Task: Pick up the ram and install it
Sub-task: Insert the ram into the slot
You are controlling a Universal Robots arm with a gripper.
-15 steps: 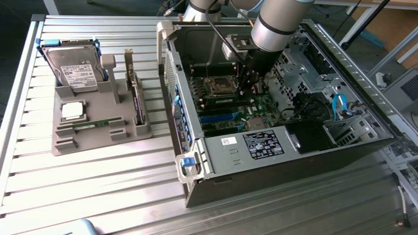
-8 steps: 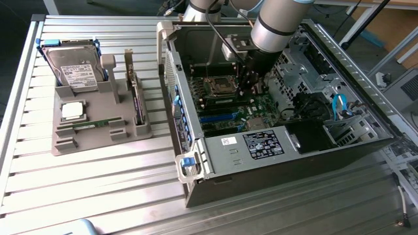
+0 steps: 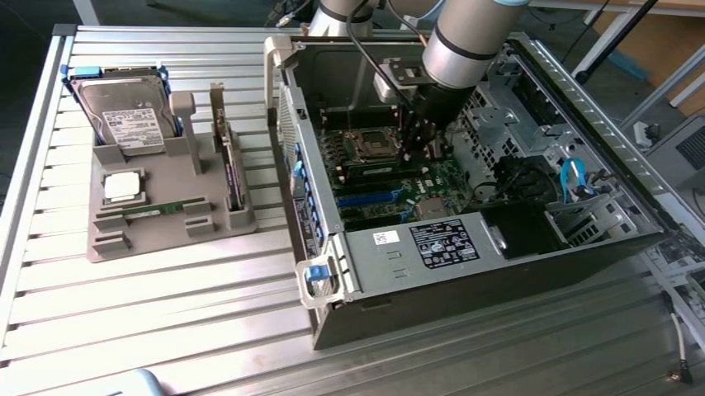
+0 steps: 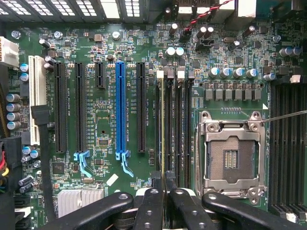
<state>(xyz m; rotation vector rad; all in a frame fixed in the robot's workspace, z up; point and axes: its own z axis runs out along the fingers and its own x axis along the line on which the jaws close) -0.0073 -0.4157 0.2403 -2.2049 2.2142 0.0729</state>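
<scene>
Green ram (image 4: pixel 162 129): edge-on at the memory slots (image 4: pixel 178 124), beside the processor socket (image 4: pixel 230 155), inside the computer case (image 3: pixel 441 247).
Pincer (image 4: pixel 163 181): clenched on the ram.
Second ram (image 3: pixel 165 208): lying in the grey tray (image 3: pixel 160 186).

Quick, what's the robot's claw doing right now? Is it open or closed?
Gripper: closed, pinching the ram edge-on at the memory slots.

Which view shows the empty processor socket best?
The wrist view: the processor socket is seen straight on, pins and frame plain. The exterior view shows it far off and slanted, beside the arm.
</scene>
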